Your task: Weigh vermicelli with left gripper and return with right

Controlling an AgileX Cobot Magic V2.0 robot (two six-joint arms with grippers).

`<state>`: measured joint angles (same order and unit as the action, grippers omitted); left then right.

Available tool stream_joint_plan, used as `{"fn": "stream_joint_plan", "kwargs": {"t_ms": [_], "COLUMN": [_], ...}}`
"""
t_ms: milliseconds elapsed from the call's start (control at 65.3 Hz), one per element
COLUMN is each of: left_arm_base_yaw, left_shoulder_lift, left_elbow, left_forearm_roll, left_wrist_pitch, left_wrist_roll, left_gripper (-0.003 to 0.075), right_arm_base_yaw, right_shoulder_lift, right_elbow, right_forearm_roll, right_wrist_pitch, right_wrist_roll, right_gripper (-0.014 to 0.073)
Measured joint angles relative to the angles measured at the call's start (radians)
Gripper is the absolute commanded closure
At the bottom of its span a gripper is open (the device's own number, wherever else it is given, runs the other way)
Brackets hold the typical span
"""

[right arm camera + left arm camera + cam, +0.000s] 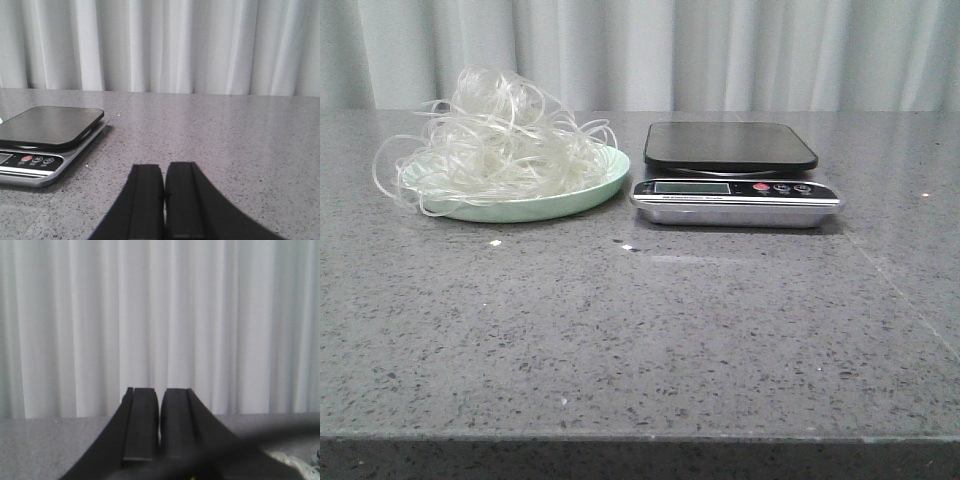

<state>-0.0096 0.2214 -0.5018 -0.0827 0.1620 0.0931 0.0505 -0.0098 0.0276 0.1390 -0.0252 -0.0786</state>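
Nothing is weighed yet: you have the whole task ahead.
The vermicelli (pixel 500 140) sits heaped on the green plate (pixel 605 180) near the table's (pixel 640 340) far-left edge, the scale (pixel 732 172) bare beside it; your left gripper (pixel 159 425) and right gripper (pixel 164 200) are both closed, holding nothing.

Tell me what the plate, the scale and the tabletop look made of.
Plate: pale green, smooth, likely plastic or glazed ceramic. Scale: shiny silver body, probably steel, with a matte black platform. Tabletop: grey speckled, glossy, stone-like.
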Motion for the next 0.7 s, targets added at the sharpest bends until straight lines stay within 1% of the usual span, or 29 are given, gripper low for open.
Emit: {"fn": "stream_joint_plan", "kwargs": {"t_ms": [230,321,352,367,383,398,413,429,444,459,474,490,505,520,536,551,566,612,658,704], "left_arm_base_yaw": [-0.005,-0.018,-0.022,-0.030,-0.030,-0.034,-0.037,-0.041,-0.045,-0.052,-0.052,-0.060,-0.062,-0.067,-0.069,-0.076,-0.076,-0.089,-0.102,-0.114], "left_shoulder_lift": [0.099,0.112,0.115,0.116,0.118,0.117,0.117,0.119,0.119,0.119,0.120,0.120,0.120,0.120,0.120,0.120,0.120,0.120,0.120,0.126], "left_elbow": [-0.002,-0.002,0.000,0.000,0.000,0.000,0.000,0.000,0.000,0.000,0.000,0.000,0.000,0.000,0.000,0.000,0.000,0.000,0.000,-0.002], "left_forearm_roll": [-0.002,-0.008,-0.008,-0.008,-0.008,-0.008,-0.008,-0.008,-0.008,-0.008,-0.008,-0.008,-0.008,-0.008,-0.008,-0.008,-0.008,-0.008,-0.008,-0.008], "left_wrist_pitch": [0.057,0.067,0.069,0.069,0.069,0.069,0.069,0.069,0.069,0.069,0.069,0.069,0.069,0.069,0.069,0.071,0.071,0.071,0.071,0.073], "left_wrist_roll": [0.000,0.000,0.000,0.000,0.000,0.000,0.000,0.000,0.000,0.000,0.000,0.000,0.000,0.000,0.000,0.000,0.000,0.000,0.000,0.000], "left_gripper": [0.0591,0.0558,0.0532,0.0498,0.0498,0.0468,0.0458,0.0410,0.0410,0.0360,0.0346,0.0307,0.0294,0.0255,0.0243,0.0207,0.0197,0.0126,0.0092,0.0083], "right_arm_base_yaw": [0.000,0.000,0.000,0.000,0.000,0.000,0.000,0.000,0.000,0.000,0.000,0.000,0.000,0.000,0.000,0.000,0.000,0.000,0.000,0.000], "right_shoulder_lift": [0.000,0.000,0.000,0.000,0.000,0.000,0.000,0.000,0.000,0.000,0.000,0.000,0.000,0.000,0.000,0.000,0.000,0.000,0.000,0.000], "right_elbow": [0.000,0.000,0.000,0.000,0.000,0.000,0.000,0.000,0.000,0.000,0.000,0.000,0.000,0.000,0.000,0.000,0.000,0.000,0.000,0.000], "right_forearm_roll": [0.000,0.000,0.000,0.000,0.000,0.000,0.000,0.000,0.000,0.000,0.000,0.000,0.000,0.000,0.000,0.000,0.000,0.000,0.000,0.000], "right_wrist_pitch": [0.000,0.000,0.000,0.000,0.000,0.000,0.000,0.000,0.000,0.000,0.000,0.000,0.000,0.000,0.000,0.000,0.000,0.000,0.000,0.000], "right_wrist_roll": [0.000,0.000,0.000,0.000,0.000,0.000,0.000,0.000,0.000,0.000,0.000,0.000,0.000,0.000,0.000,0.000,0.000,0.000,0.000,0.000], "right_gripper": [0.0407,0.0407,0.0407,0.0407,0.0407,0.0407,0.0407,0.0407,0.0407,0.0407,0.0407,0.0407,0.0407,0.0407,0.0407,0.0407,0.0407,0.0407,0.0407,0.0407]}}
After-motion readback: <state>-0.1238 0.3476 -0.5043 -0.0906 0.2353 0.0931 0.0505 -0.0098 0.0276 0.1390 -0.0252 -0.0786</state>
